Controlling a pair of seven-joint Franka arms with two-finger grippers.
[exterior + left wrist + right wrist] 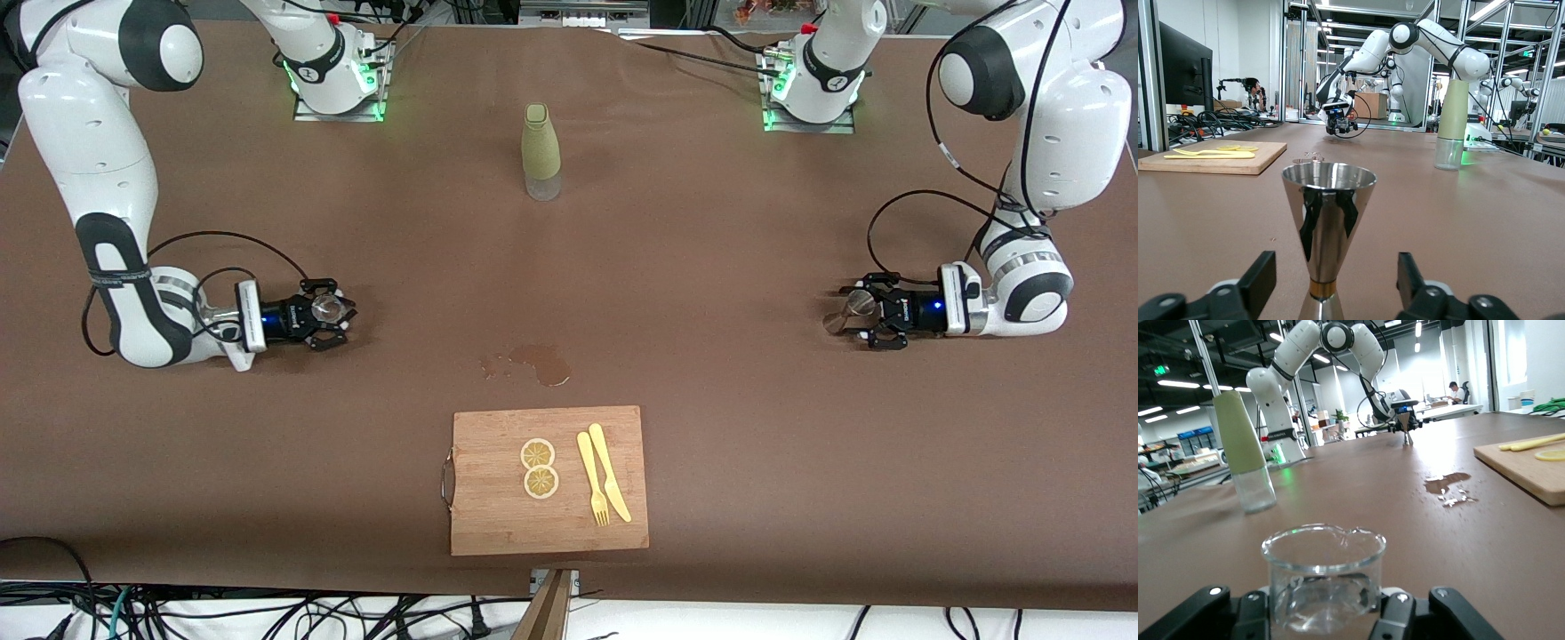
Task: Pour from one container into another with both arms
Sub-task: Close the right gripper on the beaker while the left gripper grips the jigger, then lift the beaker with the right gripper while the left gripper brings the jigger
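**Both claws down at their cups, nothing poured yet**

The right gripper (342,322) is moving low at the right arm's end of the table, and its fingers (1398,613) are pressing in on a small clear glass beaker (327,308) with a little liquid in the bottom. The right wrist view is showing the beaker snug between the black pads, moving low at the table, so this claw is holding the beaker in a narrow grip.

The left gripper (845,322) is lying low at the left arm's end of the table, around a shiny metal measuring cup (855,302) shaped like an hourglass. In the left wrist view the fingers (1258,280) are standing apart on either side of the cup's waist with a gap showing on both sides, so this claw is open fairly wide and not yet touching the cup.

As for progress, the task is looking barely begun. One container is gripped, the other is only bracketed, and only the metal cup is standing still on the brown table (711,444). Closing on the metal cup, lifting both, bringing them together and tipping one into the other are all left to do.

A small wet patch (538,363) is lying on the table near the cutting board (489,524), and a tall bottle (540,151) is standing well apart from both claws.
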